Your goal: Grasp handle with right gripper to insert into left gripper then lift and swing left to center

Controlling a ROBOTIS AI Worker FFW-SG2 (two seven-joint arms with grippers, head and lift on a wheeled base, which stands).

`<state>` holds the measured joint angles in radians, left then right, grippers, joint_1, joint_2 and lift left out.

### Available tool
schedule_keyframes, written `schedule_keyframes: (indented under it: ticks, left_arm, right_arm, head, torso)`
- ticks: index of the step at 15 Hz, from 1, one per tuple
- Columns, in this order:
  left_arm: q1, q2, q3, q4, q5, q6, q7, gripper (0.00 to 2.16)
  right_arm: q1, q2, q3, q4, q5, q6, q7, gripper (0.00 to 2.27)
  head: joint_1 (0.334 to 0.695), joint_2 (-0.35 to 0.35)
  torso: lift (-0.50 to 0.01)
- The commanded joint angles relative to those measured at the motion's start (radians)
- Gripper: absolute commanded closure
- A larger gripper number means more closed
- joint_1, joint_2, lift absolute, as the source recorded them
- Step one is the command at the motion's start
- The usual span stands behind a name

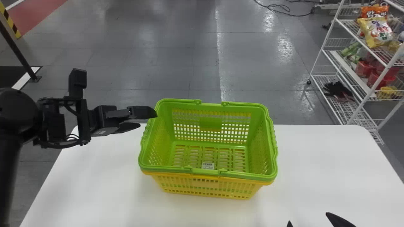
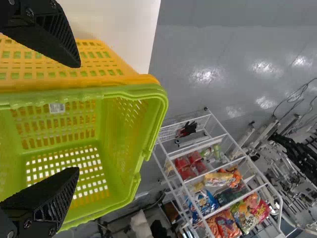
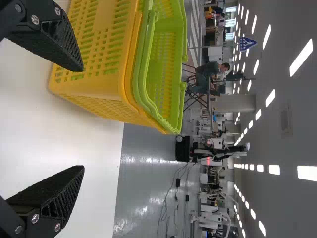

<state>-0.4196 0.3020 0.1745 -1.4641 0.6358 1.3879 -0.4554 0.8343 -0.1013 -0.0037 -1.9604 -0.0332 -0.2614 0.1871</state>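
In the head view my left gripper [image 1: 140, 119] is at the left rim of the green basket [image 1: 208, 171], its fingers apart. The handles lie folded along the green rim. Low at the right, near the bottom edge, the fingertips of my right gripper [image 1: 307, 219] show, apart from the basket. From the left wrist my gripper [image 2: 79, 116] stands open, with the green basket [image 2: 116, 163] beyond its fingers. In the right wrist view my gripper [image 3: 84, 116] is open with nothing between its fingers, the basket's yellow side [image 3: 99, 49] off to one side.
The green basket rests in a yellow one [image 1: 208, 186] on a white table [image 1: 318, 157]. A wire shelf [image 1: 350, 63] with bagged goods stands behind at the right. A dark post [image 1: 19, 50] stands on the floor at the far left.
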Motion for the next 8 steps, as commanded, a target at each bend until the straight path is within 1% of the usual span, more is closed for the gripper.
schedule_keyframes:
  ticks: [1, 6, 8]
  left_arm:
    - [-0.002, -0.006, -0.009, 0.008, -0.007, -0.002, -0.003, 0.06]
    - [0.013, -0.011, -0.009, -0.004, 0.016, 0.007, -0.019, 0.06]
    - [0.018, -0.011, -0.009, -0.018, 0.058, 0.020, -0.020, 0.06]
  right_arm:
    - [0.000, 0.000, -0.001, 0.000, -0.002, 0.000, 0.000, 0.11]
    - [0.000, 0.002, -0.005, 0.001, -0.005, 0.000, 0.000, 0.11]
    - [0.000, 0.002, -0.007, 0.005, -0.005, 0.000, 0.000, 0.11]
  head:
    - [0.695, 0.022]
    - [0.695, 0.008]
    - [0.695, -0.001]
  torso:
    - [-0.093]
    - [-0.093]
    - [-0.093]
